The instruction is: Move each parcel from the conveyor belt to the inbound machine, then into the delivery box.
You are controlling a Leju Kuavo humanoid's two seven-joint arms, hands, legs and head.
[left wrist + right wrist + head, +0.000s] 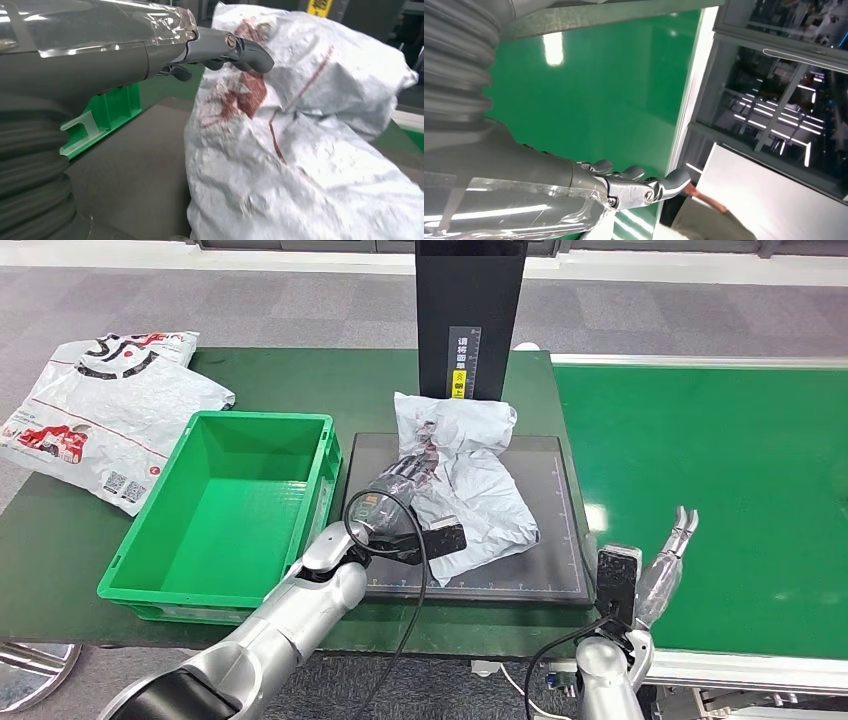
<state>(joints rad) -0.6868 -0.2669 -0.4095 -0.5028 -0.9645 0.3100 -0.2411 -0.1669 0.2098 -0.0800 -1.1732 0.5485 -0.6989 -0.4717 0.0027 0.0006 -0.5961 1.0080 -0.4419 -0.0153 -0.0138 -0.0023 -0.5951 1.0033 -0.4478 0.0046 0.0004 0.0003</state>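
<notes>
So the parcel [462,475], a crumpled white poly bag with dark red printing, is sitting on the inbound machine's dark platform [540,570], right in front of the black upright column [470,310]. Looks to me like the scan step is in hand and the drop into the box comes next.

The left hand [405,480] is stretched out flat along the parcel's 9 o'clock edge. In the left wrist view the thumb [245,50] hovers over the bag and the fingers look extended, not closed round anything. I can't tell for sure whether it touches the bag or just sits beside it.

The right hand [672,560] is out at 4 o'clock over the green conveyor belt [720,470], fingers loosely apart, holding nothing.

The green delivery box [200,570] sits at 9 o'clock of the platform, just beside it. Next move, I reckon: get a real grip on that floppy bag, lift it over the box wall, let go.

Writing: a yellow-and-white label [464,365] on the column has Chinese characters, too small for me to read. Another white bag [105,410] at 10 o'clock on the bench [60,540] has red and black printing plus QR codes.
</notes>
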